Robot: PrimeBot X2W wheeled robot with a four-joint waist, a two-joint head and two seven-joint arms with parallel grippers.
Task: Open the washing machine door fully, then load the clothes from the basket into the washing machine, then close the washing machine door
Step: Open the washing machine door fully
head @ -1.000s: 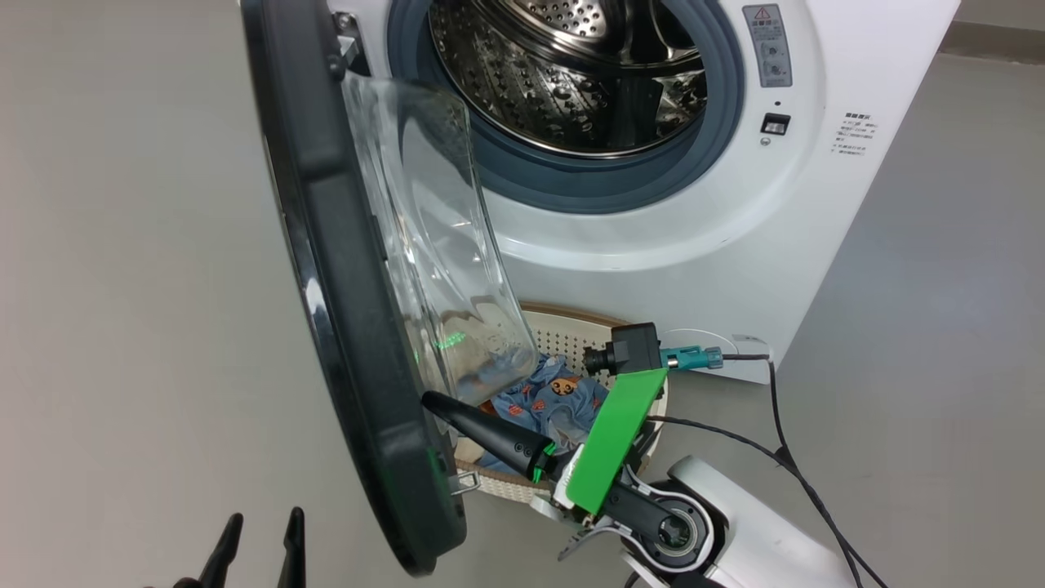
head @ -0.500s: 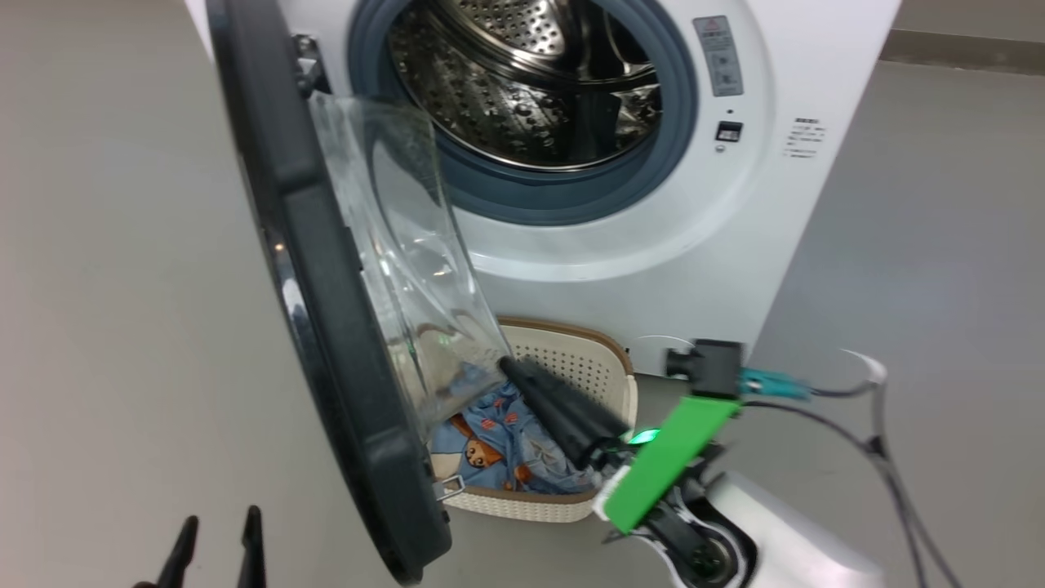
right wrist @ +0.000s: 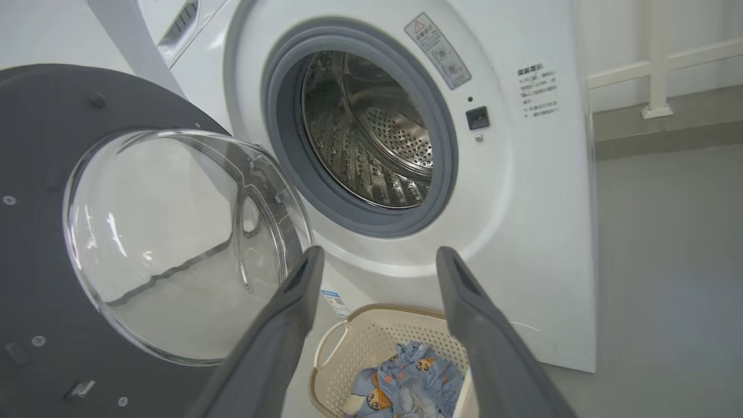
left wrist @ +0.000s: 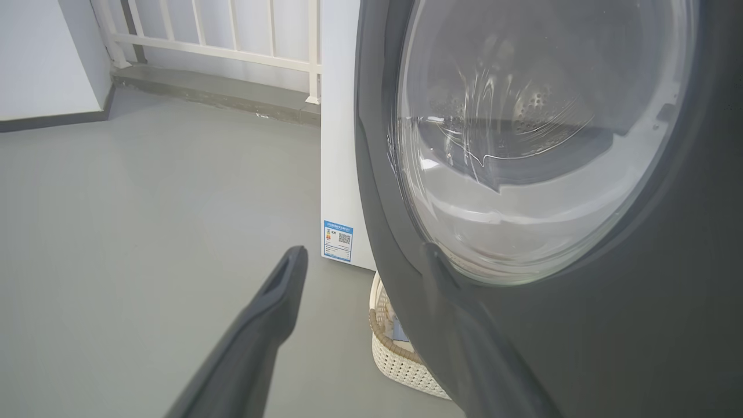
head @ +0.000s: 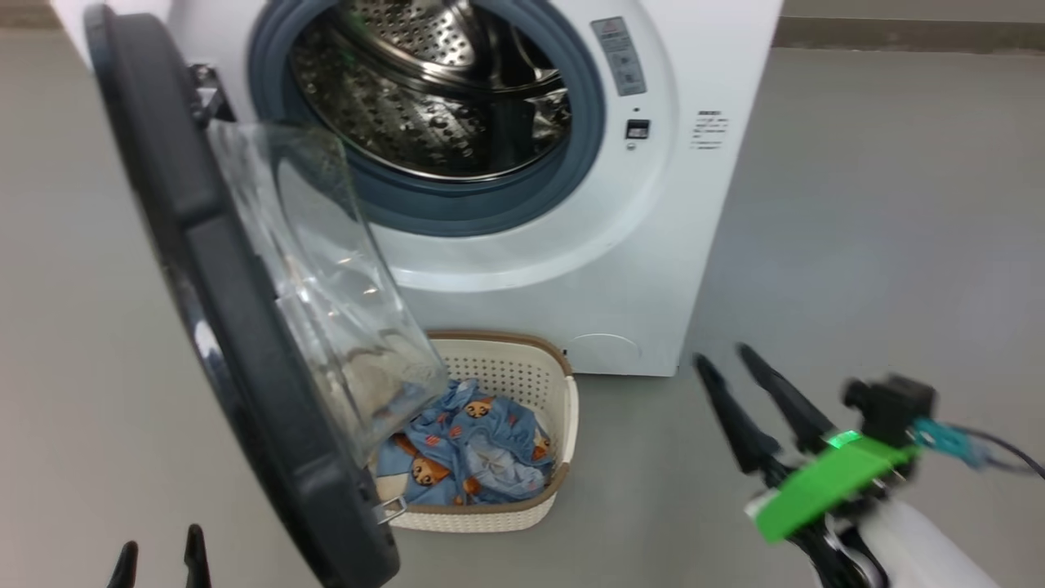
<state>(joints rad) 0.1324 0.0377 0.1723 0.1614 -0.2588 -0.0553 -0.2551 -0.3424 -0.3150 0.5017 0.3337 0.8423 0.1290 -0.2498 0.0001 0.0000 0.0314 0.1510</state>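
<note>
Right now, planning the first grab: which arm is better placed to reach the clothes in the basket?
Right. The right gripper, open, faces the basket and the clothes unobstructed; the washing machine door stands between the left gripper and them.

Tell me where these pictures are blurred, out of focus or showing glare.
Head view: the right fingers and green mount are smeared by motion; pale glare streaks the washing machine door glass. Left wrist view: the near left fingers look soft, out of focus. Right wrist view: sharp, with bright glints in the steel drum.
</note>
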